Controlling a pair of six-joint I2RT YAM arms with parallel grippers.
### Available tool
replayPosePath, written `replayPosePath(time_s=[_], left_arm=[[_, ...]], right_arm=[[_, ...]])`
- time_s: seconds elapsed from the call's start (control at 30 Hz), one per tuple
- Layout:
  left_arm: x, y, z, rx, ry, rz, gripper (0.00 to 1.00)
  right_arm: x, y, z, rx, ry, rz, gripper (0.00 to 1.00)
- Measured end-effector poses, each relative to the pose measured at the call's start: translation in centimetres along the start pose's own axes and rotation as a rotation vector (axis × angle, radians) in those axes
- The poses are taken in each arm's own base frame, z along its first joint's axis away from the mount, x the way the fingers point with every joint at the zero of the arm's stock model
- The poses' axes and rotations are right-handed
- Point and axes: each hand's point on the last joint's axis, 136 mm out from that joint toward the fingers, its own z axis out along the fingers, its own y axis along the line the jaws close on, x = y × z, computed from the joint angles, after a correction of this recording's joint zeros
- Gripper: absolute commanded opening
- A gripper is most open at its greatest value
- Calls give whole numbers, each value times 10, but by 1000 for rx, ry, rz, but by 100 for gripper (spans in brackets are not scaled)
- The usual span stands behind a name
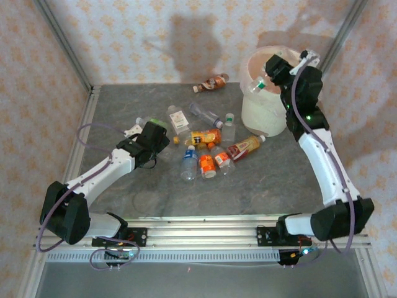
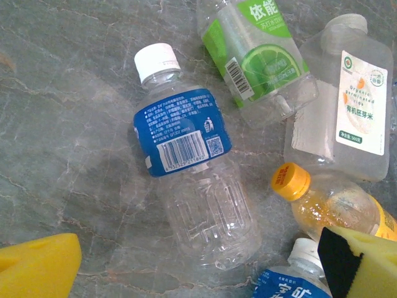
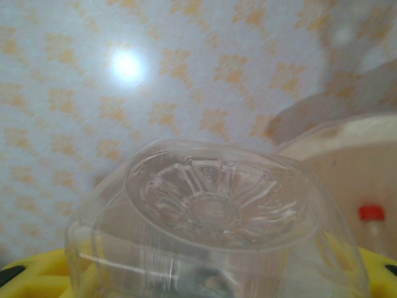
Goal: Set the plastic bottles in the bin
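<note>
Drop step. Right gripper (image 1: pixel 268 74) clenched on a clear bottle (image 3: pixel 211 230) over the bin (image 1: pixel 263 118), far right corner of the table (image 1: pixel 248 186); next move is probably release. Left gripper (image 2: pixel 198 273), jaws wide, hovers above a blue-labelled bottle (image 2: pixel 186 167) mid-table; likely descends next.

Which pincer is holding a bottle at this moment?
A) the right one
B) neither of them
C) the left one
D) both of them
A: the right pincer is closed on a clear bottle up at the bin, while the left pincer stands open and empty above a blue-labelled bottle that lies on the table.
</note>
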Motion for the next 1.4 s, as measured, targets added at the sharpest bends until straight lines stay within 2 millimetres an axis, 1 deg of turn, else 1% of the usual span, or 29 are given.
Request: replayPosePath(time_s=[0.1,0.27,0.33,0.4,0.43,0.5,0.6,0.73,0.87,0.93,1.0,1.27,1.4], left_arm=[[0,0,0,2,3,-1,100],[2,1,1,3,3,-2,100],[3,4,1,-1,5,0,100],[4,6,1,0,5,1,100],[4,6,0,5,4,1,100],[3,5,-2,18,-1,-4,100],[0,3,-6,38,-10,-8,100],[-1,3,-7,42,-13,-6,100],[-1,2,-7,44,-13,-6,100],[-2,2,-7,47,-13,-1,100],[-2,1,-6,52,-12,1,100],[-1,3,-4,53,-4,-1,100],[-3,4,-3,49,-5,-9,100]], right_arm=[[-11,-15,21,80,-29,-42,27],[-22,-52,42,220,-42,-101,28],[-20,-66,51,250,-16,-144,33],[-11,-74,63,235,50,-204,40],[-5,-77,68,220,88,-236,42],[15,-82,80,187,189,-303,45],[44,-84,96,145,335,-380,46],[71,-92,111,130,465,-427,47],[95,-107,114,150,547,-428,58],[101,-110,116,156,563,-423,64],[105,-113,117,161,571,-416,69],[105,-114,118,173,564,-388,82],[100,-111,115,167,536,-376,89]])
